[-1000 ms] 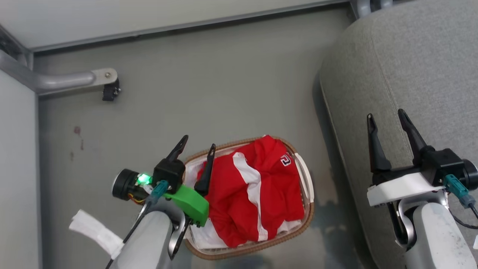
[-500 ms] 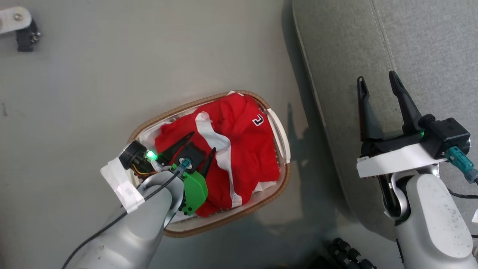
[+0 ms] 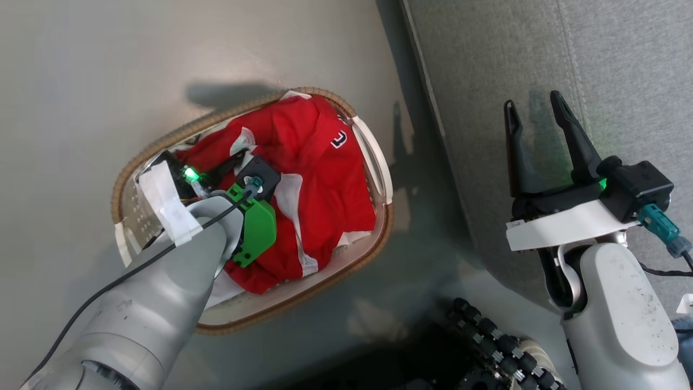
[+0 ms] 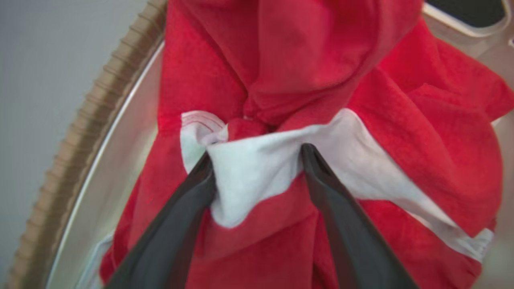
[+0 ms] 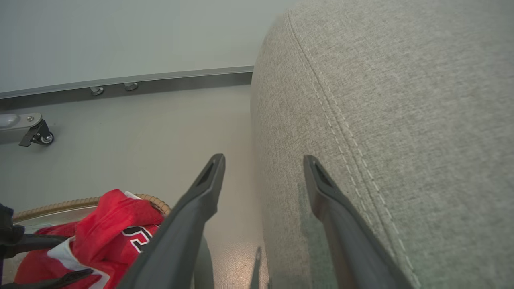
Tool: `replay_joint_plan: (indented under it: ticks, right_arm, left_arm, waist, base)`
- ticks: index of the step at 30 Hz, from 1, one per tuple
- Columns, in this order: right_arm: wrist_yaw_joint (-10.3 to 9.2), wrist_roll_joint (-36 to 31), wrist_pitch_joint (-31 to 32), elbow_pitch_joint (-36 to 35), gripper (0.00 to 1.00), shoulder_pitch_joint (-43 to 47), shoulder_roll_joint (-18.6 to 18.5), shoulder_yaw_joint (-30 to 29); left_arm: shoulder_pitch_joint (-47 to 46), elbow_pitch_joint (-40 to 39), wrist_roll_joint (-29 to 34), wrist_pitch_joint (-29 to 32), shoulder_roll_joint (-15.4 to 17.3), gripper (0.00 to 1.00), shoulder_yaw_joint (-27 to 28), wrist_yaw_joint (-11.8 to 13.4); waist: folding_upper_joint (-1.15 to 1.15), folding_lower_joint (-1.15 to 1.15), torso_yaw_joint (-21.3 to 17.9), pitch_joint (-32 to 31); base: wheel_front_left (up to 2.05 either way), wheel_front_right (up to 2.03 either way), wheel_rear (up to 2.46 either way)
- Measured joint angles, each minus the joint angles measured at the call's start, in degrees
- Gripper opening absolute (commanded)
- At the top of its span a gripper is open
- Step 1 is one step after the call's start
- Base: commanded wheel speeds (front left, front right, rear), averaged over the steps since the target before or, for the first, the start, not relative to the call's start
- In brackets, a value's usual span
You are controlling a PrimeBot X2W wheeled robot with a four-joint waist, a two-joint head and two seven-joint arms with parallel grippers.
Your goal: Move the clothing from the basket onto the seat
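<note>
Down into the basket [image 3: 385, 216] went the view from the head, and there the clothing [image 3: 319, 179] lay, a red heap inside the brown rim, its small logo [image 3: 339, 139] turned towards the basket's far edge. The basket stood on the grey floor [image 3: 108, 65], just beside the side of the seat [image 3: 622, 65] but not touching it. From above, the left arm's pale forearm and green bracket covered most of the action. The left wrist view filled that in: the left gripper [image 4: 257, 153] was spread wide, both dark tips pressed against the cloth, a bunched white stripe [image 4: 261, 176] sitting between them – straddled, not pinched. Over on the other side, the right gripper [image 3: 533, 103] hung above the seat near its edge, fingers parted with nothing between them. Its own wrist view added the seat's double stitched seam, a metal rail [image 5: 160, 82] along the floor's far edge and a small caster [image 5: 40, 136] – plus a corner of the red heap at the lower left.
</note>
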Motion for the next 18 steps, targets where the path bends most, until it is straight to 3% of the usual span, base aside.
replay_joint_plan:
  ticks: [2,4,8,9,18]
  right_arm:
    - [0.0,-0.1,0.0,0.0,1.0,-0.3,0.0,0.2]
    - [0.0,-0.3,0.0,0.0,1.0,-0.5,0.0,0.3]
    - [0.0,-0.9,0.0,0.3,1.0,-0.5,0.0,0.1]
    - [0.0,-1.1,0.0,0.4,1.0,-0.5,0.0,0.0]
    - [0.0,-3.0,0.0,1.6,1.0,0.6,0.0,-0.7]
  left_arm:
    - [-0.3,1.2,-1.5,1.4,-0.1,1.0,-0.8,0.0]
    - [-0.4,2.0,-2.5,2.2,-0.2,0.48,-1.3,-0.1]
    - [-0.4,2.3,-4.6,2.4,-0.6,0.05,-2.5,-0.1]
    - [-0.3,2.3,-5.2,2.2,-0.6,0.0,-2.9,-0.1]
    - [2.9,1.9,-9.2,-2.9,-0.8,0.0,-3.8,-0.1]
  waist:
    - [0.0,0.0,-0.2,0.9]
    - [0.0,0.0,-0.3,1.6]
    - [0.0,0.0,0.3,1.6]
    - [0.0,0.0,0.4,1.3]
    - [0.0,0.0,2.4,-3.1]
  base:
    - [0.0,0.0,0.0]
    - [0.0,0.0,0.0]
    - [0.0,0.0,0.0]
    - [0.0,0.0,0.0]
    - [0.0,0.0,0.0]
